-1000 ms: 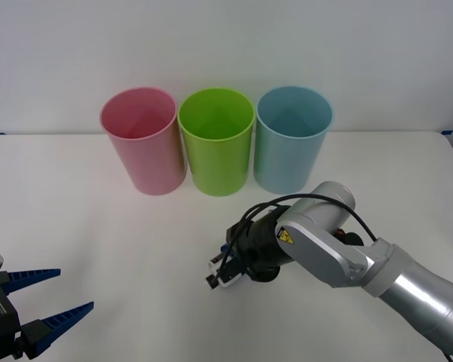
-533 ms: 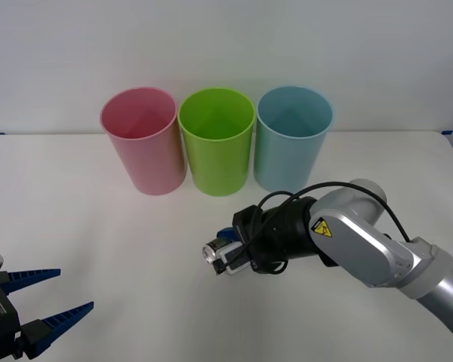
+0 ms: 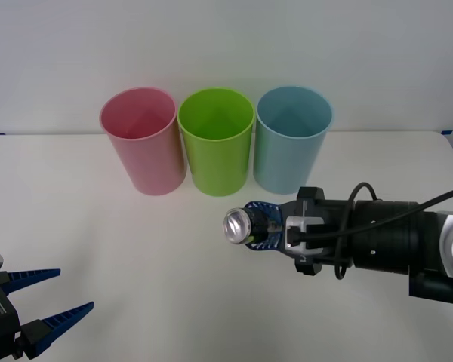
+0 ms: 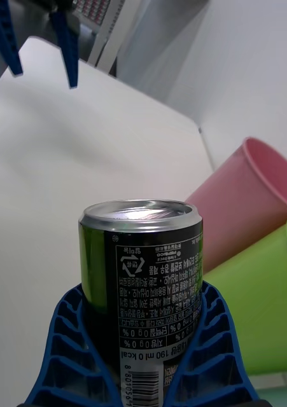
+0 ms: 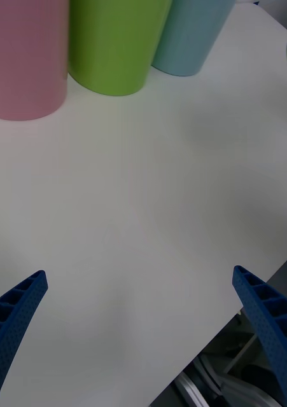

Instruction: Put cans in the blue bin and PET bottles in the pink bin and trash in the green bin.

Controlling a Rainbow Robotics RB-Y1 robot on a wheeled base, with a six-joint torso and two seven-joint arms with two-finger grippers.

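A small black and lime-green can (image 3: 240, 225) (image 4: 145, 280) hangs on its side above the table, silver end toward my left, with my right gripper (image 3: 258, 226) (image 4: 143, 356) shut on it. It is a little in front of the gap between the green bin (image 3: 216, 141) (image 4: 270, 305) and the blue bin (image 3: 293, 138) (image 5: 191, 32). The pink bin (image 3: 142, 139) (image 4: 245, 191) (image 5: 25, 57) stands leftmost in the row. My left gripper (image 3: 57, 300) (image 5: 140, 318) rests open at the table's near left corner, holding nothing. No PET bottles or trash are in view.
The three bins stand side by side at the back of the white table (image 3: 121, 249), close to the wall. My right arm (image 3: 377, 245) stretches in from the right over the table's front half.
My right gripper has lifted the can off the table and turned level, so the can's silver end now faces left. The left arm has not moved.
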